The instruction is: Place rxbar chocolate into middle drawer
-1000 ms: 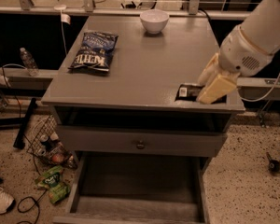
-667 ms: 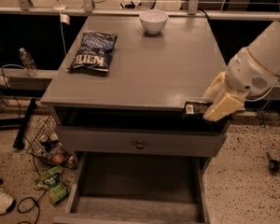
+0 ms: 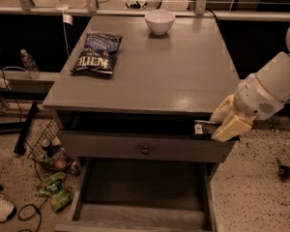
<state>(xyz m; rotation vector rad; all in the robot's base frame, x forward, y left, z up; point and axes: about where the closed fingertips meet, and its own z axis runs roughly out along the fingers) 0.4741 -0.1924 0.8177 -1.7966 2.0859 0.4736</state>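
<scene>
The rxbar chocolate is a small black bar with a white label mark. My gripper is shut on it, with cream fingers above and below it. The bar hangs just below the tabletop's front right edge, in front of the dark gap above the grey drawer front with the round knob. The middle drawer is pulled out far below, a wide grey tray with a bare flat bottom. The bar is above and to the right of that tray.
A dark-blue chip bag lies on the tabletop's left side and a white bowl stands at the back. Litter, a green packet and cables lie on the floor at the left. A wheeled stand's foot is at the right.
My gripper has carried the bar from the tabletop's right side forward and down, past the front edge, to just below tabletop level.
</scene>
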